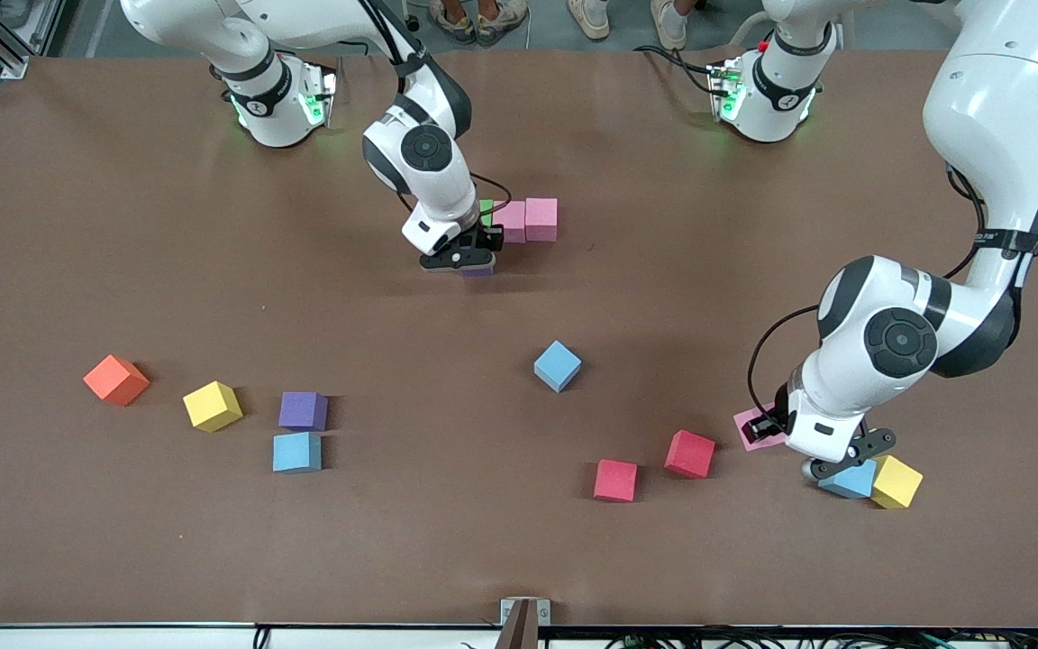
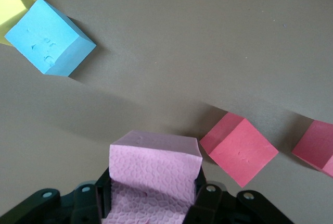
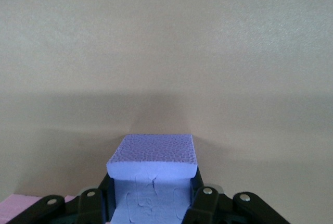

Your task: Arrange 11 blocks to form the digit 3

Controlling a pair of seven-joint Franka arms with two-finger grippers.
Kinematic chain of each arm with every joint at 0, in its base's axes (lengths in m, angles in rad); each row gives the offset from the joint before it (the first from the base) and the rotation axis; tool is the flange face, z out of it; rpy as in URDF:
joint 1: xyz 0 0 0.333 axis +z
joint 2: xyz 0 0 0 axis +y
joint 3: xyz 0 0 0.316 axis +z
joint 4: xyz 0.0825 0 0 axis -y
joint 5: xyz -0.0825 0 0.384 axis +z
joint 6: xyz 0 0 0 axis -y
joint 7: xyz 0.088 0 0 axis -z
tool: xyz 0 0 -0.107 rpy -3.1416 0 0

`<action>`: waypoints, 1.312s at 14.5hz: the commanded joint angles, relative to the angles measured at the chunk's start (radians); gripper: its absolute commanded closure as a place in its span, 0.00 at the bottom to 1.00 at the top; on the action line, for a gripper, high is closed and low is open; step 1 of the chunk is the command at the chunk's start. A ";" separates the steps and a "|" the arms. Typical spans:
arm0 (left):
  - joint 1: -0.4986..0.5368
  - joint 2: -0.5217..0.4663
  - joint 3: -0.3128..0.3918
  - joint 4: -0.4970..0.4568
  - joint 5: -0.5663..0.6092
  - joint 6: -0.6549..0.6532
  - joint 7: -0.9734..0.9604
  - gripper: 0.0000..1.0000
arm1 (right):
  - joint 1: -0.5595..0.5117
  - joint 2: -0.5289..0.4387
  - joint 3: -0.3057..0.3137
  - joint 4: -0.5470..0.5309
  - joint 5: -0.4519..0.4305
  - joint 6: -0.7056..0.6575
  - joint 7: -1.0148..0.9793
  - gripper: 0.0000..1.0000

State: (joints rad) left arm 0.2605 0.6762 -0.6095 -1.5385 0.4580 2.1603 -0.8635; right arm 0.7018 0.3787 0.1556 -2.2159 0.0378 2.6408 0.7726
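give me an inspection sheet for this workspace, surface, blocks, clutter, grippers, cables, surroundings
Surface: brown table, flat.
Job's things: green block and two pink blocks in a touching row; other cubes loose nearer the front camera.
Clutter: orange cube toward the right arm's end.
Grippers: right gripper jaws shut on a purple block beside the row; left gripper jaws shut on a pink block.
Cables: black leads on both wrists.
Surroundings: shoes past the bases.

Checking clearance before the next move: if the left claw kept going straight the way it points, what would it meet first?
Probably the bare table: the left claw, shut on a pink block, points between the light blue block and a red block.
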 commanded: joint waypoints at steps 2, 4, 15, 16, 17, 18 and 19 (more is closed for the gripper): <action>0.002 -0.023 -0.007 -0.003 -0.024 -0.024 -0.006 0.88 | 0.039 -0.018 -0.007 -0.053 0.031 0.018 0.025 0.69; 0.003 -0.035 -0.007 -0.009 -0.025 -0.025 -0.011 0.88 | 0.045 -0.020 -0.007 -0.053 0.031 0.015 0.040 0.69; 0.006 -0.066 -0.012 -0.003 -0.045 -0.099 -0.012 0.88 | 0.050 -0.023 -0.008 -0.054 0.031 -0.032 0.047 0.69; 0.006 -0.064 -0.012 -0.003 -0.045 -0.099 -0.009 0.88 | 0.050 -0.023 -0.008 -0.054 0.031 -0.033 0.047 0.69; 0.008 -0.064 -0.012 -0.003 -0.044 -0.099 -0.009 0.88 | 0.050 -0.023 -0.008 -0.054 0.030 -0.032 0.047 0.69; 0.008 -0.064 -0.012 -0.003 -0.045 -0.099 -0.009 0.88 | 0.050 -0.023 -0.008 -0.054 0.030 -0.033 0.047 0.69; 0.008 -0.066 -0.012 -0.003 -0.044 -0.099 -0.009 0.88 | 0.050 -0.023 -0.008 -0.056 0.030 -0.033 0.045 0.69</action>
State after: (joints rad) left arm 0.2624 0.6285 -0.6141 -1.5343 0.4289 2.0790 -0.8699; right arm 0.7314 0.3716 0.1530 -2.2227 0.0391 2.6229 0.8075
